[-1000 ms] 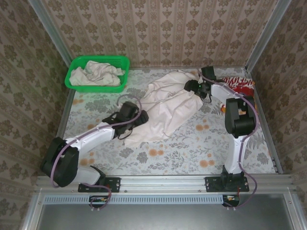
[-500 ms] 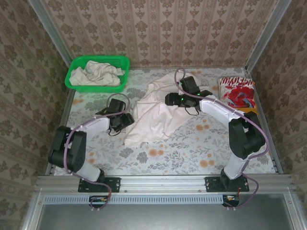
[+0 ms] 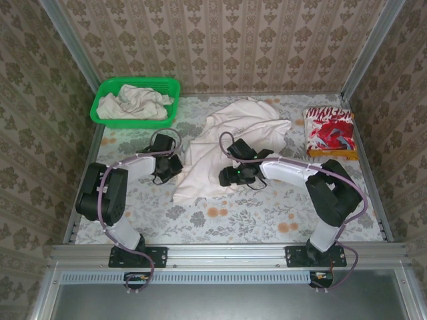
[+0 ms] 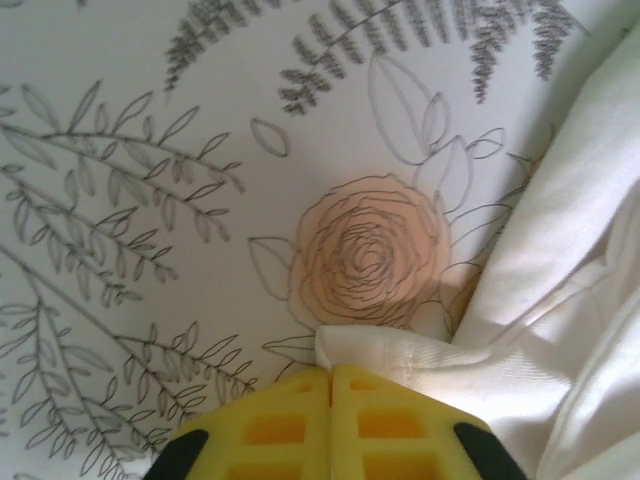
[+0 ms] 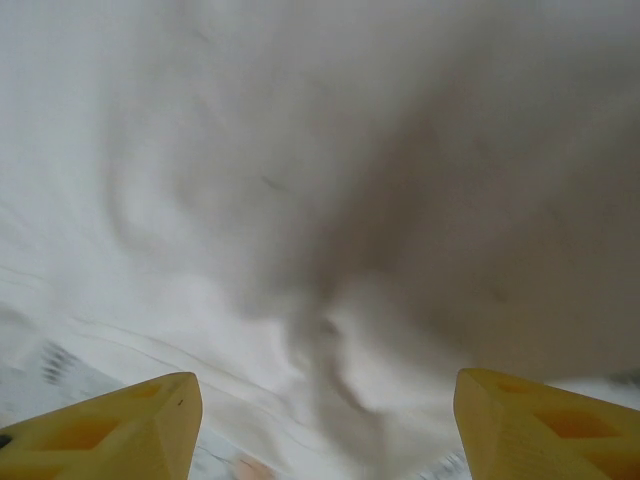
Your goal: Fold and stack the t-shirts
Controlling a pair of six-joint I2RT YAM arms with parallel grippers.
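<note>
- Garment under work: one off-white shirt (image 3: 230,143) lies rumpled and partly spread at the middle of the floral-print surface (image 3: 280,200). One lobe of it reaches toward the far edge.
- Left hand (image 4: 330,375): its yellow fingers are pressed together and clamped on a hem corner at the left border of the off-white shirt. It sits low over the surface, just beside a printed peach rose (image 4: 370,255).
- Right hand (image 5: 325,380): its fingers stand wide apart with nothing between them, directly over the near-middle cloth of the same shirt. The wrist view is blurred, so whether it touches the cloth cannot be told.
- Red-and-white folded shirt (image 3: 328,130): it rests at the far right of the surface, apart from the off-white shirt.
- Green basket (image 3: 175,100): it stands at the far left corner and holds crumpled off-white cloth (image 3: 133,103).
</note>
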